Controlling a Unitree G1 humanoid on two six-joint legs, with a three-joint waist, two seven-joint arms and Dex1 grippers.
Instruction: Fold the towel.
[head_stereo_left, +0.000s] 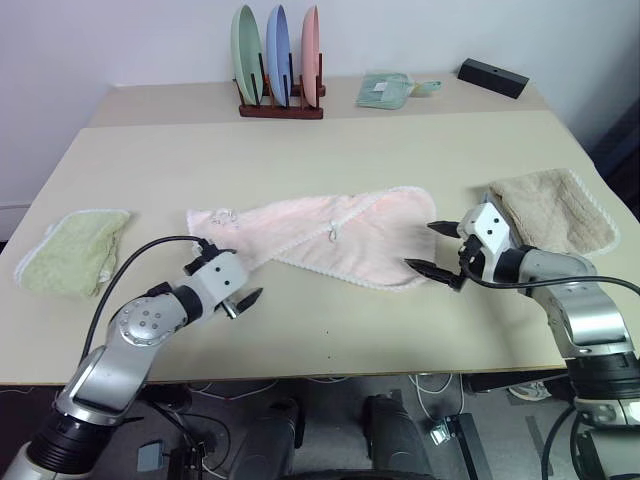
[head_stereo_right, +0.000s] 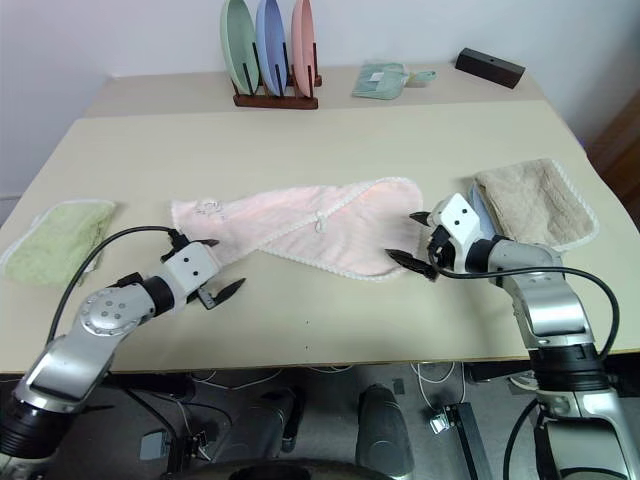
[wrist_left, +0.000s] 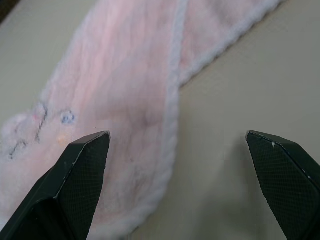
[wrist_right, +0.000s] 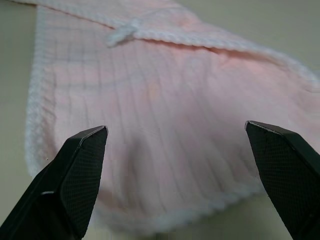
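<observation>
The pink terry towel (head_stereo_left: 320, 235), lying loosely doubled mid-tabletop (head_stereo_left: 330, 150), looks light, limp and non-slippery, so the wide-open, empty left claw (head_stereo_left: 228, 275) and right claw (head_stereo_left: 435, 250) should pinch its scalloped end corners.

silver-grey metal arms with round screwed joints, white wrist housings, black cables looping alongside; the left gripper (head_stereo_left: 228, 277) and right gripper (head_stereo_left: 436, 250) carry black pointed, textured jaws.
</observation>
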